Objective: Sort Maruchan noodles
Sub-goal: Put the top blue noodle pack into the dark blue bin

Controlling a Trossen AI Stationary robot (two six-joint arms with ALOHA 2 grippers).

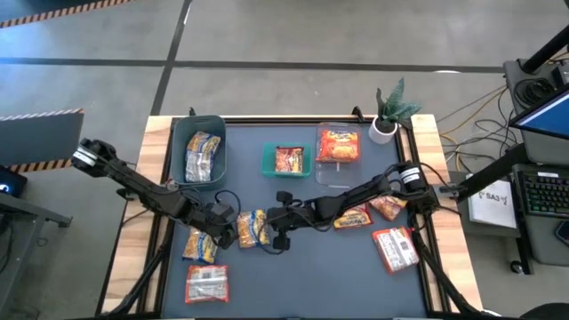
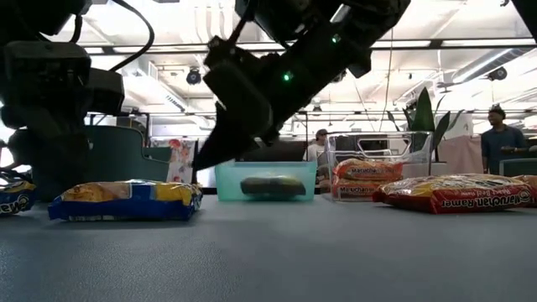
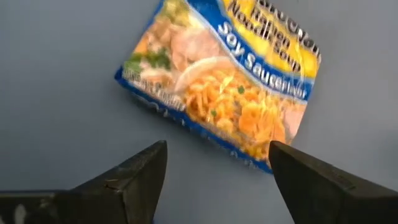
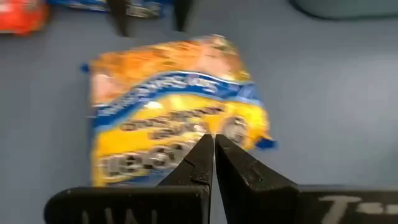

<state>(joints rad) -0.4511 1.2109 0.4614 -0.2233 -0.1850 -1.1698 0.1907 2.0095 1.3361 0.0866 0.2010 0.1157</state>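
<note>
Right now the left gripper [image 3: 217,163] hangs with its fingers spread wide, empty, just short of the yellow-and-blue noodle packet [image 1: 252,228] lying flat on the blue mat [image 1: 311,267]. From the packet's other side, the right gripper [image 4: 213,149] is pinched shut, its tips seemingly at the packet's edge.

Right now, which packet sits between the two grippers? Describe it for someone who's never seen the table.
Start at the dark table mat and find where the two arms meet at its middle. Between the open left gripper and the shut right gripper lies a yellow-and-blue packet. Its nearest right-hand neighbours are orange-red.
</note>
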